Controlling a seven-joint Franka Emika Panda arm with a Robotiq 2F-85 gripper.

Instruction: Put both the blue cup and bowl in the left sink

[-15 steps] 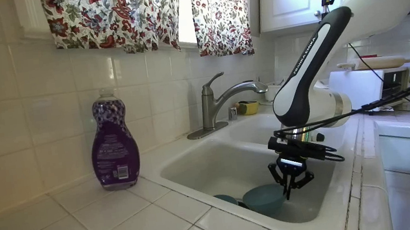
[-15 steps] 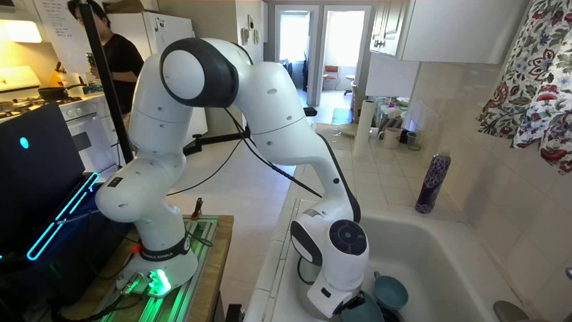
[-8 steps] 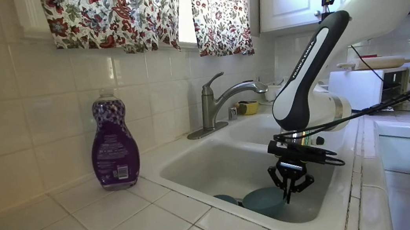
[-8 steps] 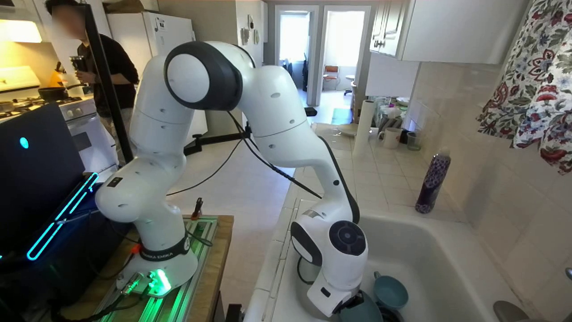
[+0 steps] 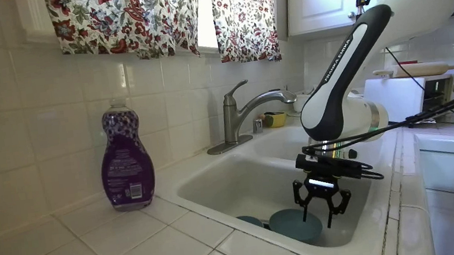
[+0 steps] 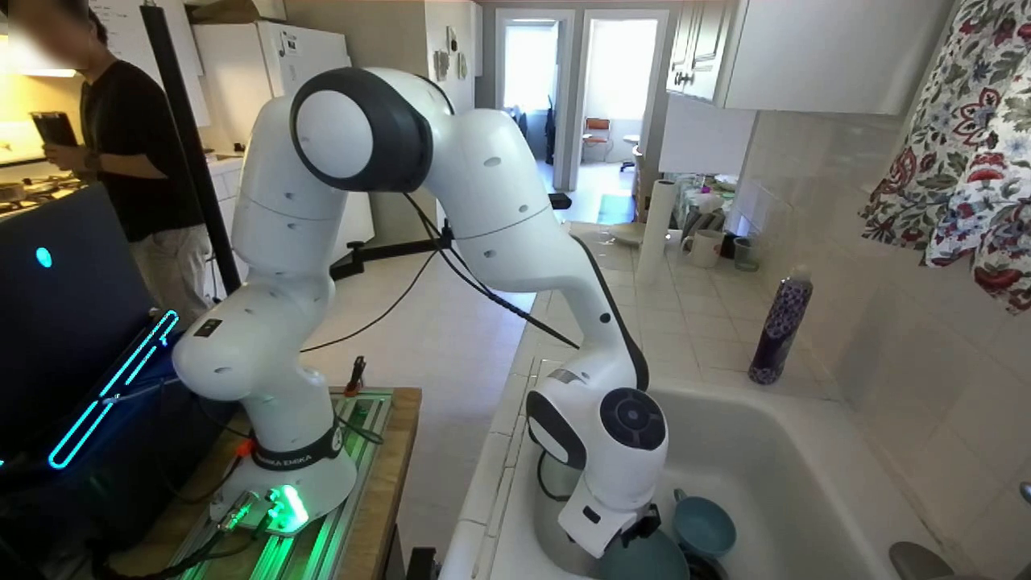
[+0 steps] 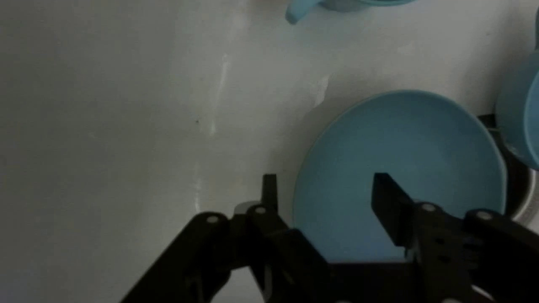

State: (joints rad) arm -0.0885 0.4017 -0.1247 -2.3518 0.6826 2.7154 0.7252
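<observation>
The bowl (image 7: 404,139), wide and teal, sits in the left sink (image 5: 226,189), the nearer white basin in an exterior view. My gripper (image 7: 326,180) is open, one finger over the bowl's inside and the other outside its rim, with the rim between them and not touched as far as I can see. The blue cup (image 6: 703,525) stands close beside the bowl near the drain; the wrist view cuts it off at the right edge. At that view's top edge shows part of another blue vessel (image 7: 345,3) with a handle, not seen in the exterior views.
The drain (image 7: 518,185) lies between bowl and cup. A faucet (image 5: 230,118) rises behind the basins, with the other basin (image 5: 275,145) past the divider. On the tiled counter (image 5: 160,250) stands a purple soap bottle (image 5: 126,158). A person (image 6: 137,153) stands in the background.
The fingers, closed together at the bowl's rim before, have spread apart and let go of it. The bowl has sunk slightly; the arm has shifted a little. The person has moved.
</observation>
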